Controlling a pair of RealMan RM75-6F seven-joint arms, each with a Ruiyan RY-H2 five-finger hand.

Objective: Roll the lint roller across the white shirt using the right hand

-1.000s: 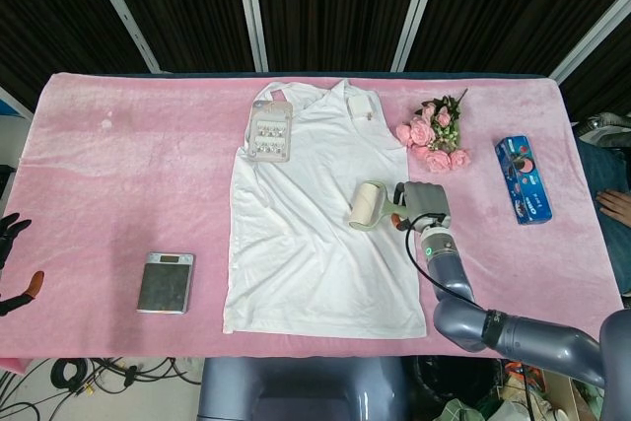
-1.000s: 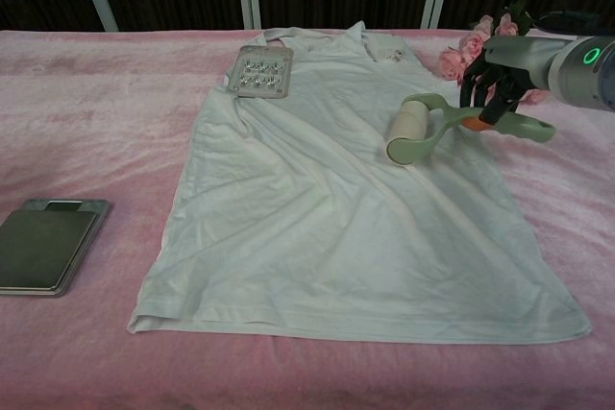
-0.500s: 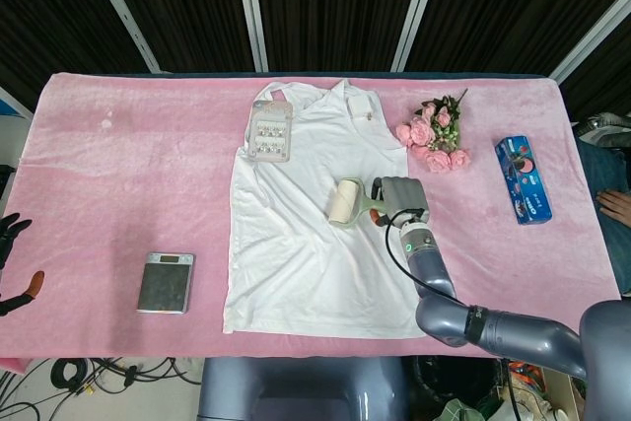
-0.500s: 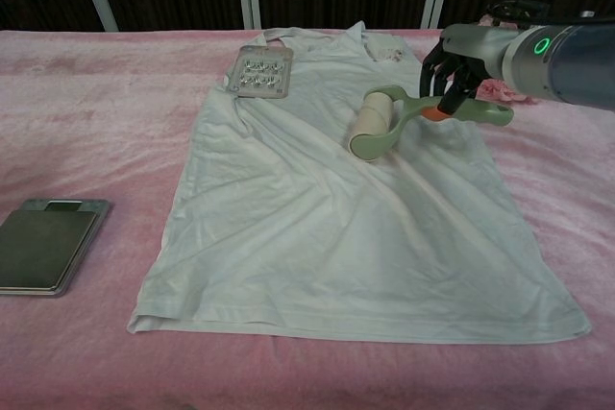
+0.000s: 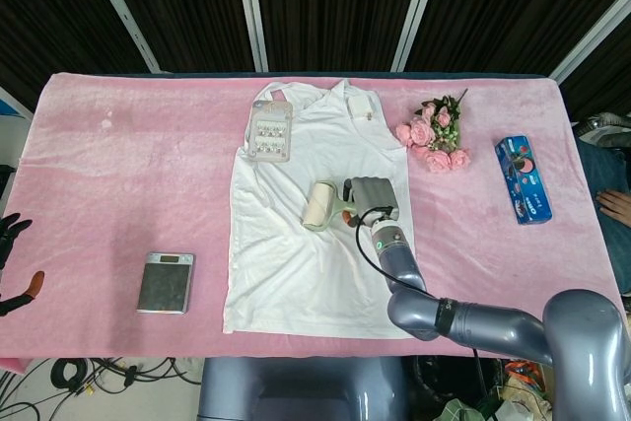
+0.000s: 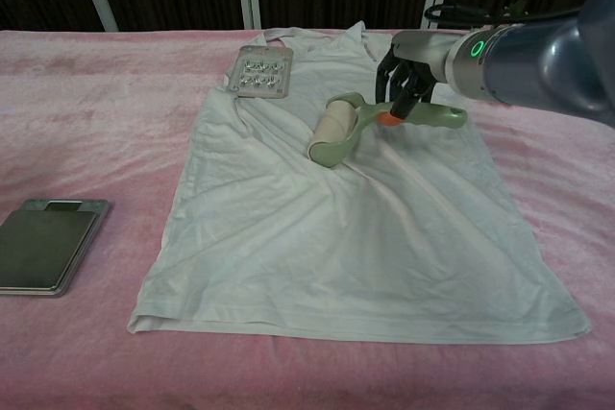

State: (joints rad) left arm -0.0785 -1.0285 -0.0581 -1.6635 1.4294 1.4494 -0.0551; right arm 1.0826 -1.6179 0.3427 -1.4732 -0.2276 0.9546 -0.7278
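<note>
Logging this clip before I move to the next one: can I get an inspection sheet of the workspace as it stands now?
Surface: pink cloth over the table.
Job's things: white shirt laid flat; lint roller with its roll on the shirt.
Clutter: scale, blister pack on the shirt's shoulder, pink roses, blue packet.
Hands: right hand holds the roller handle; left hand at the left edge, off the table, holding nothing.
Cables: black cables on the floor.
Surroundings: dark curtain behind.
</note>
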